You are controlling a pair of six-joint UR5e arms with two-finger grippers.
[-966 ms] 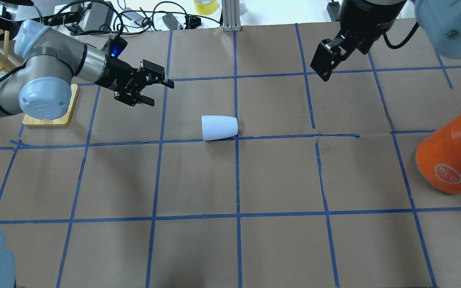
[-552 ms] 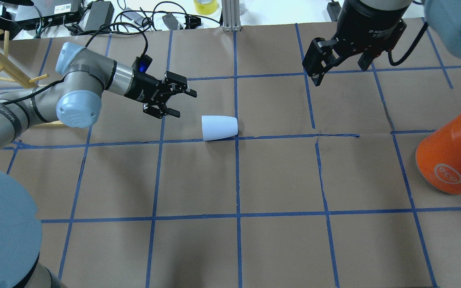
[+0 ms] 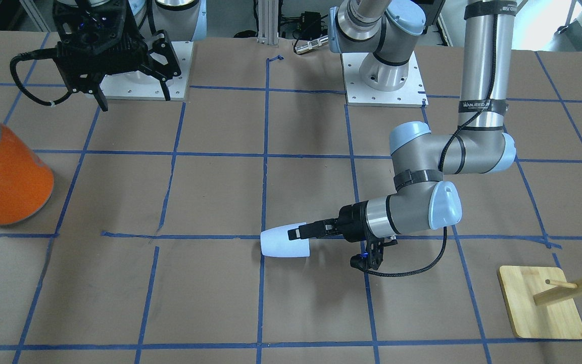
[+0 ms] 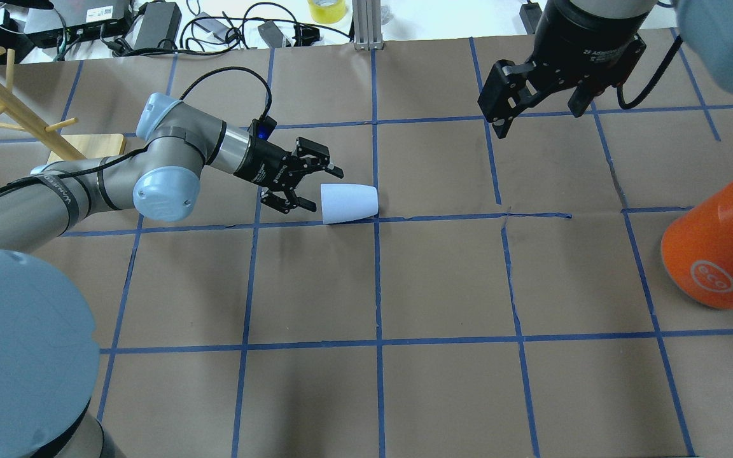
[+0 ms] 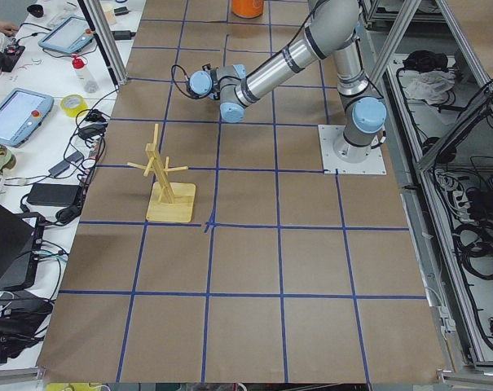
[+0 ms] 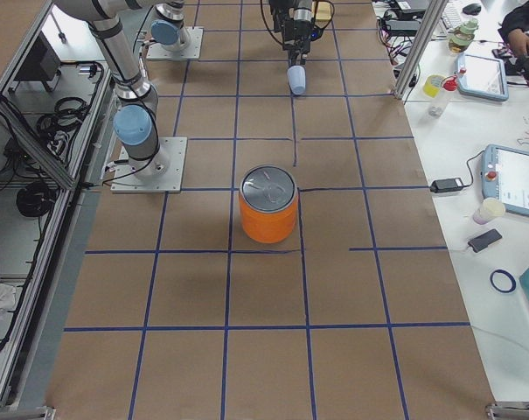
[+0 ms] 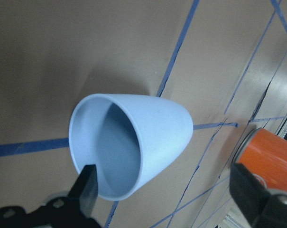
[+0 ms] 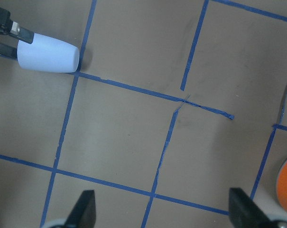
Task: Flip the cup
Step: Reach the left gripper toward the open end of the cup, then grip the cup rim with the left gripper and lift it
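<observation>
The cup [image 4: 350, 203] lay on its side beside a tape [image 4: 443, 218] crossing, long axis left to right, mouth toward the left gripper [image 4: 325, 189], rounded base toward the can [image 4: 716, 254]. It was plain, smooth, pale blue-white. The can bore a round white mark. The left gripper's jaws were spread at the rim. The right gripper [image 4: 539, 114] hung well apart, also spread.

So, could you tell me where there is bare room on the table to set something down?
On the table, the row of squares nearest the robot, short of the cup and the orange can, is bare. So is the stretch between cup and can. It is crowded at the cup's mouth, where the left hand sits open, and by the wooden rack.
</observation>
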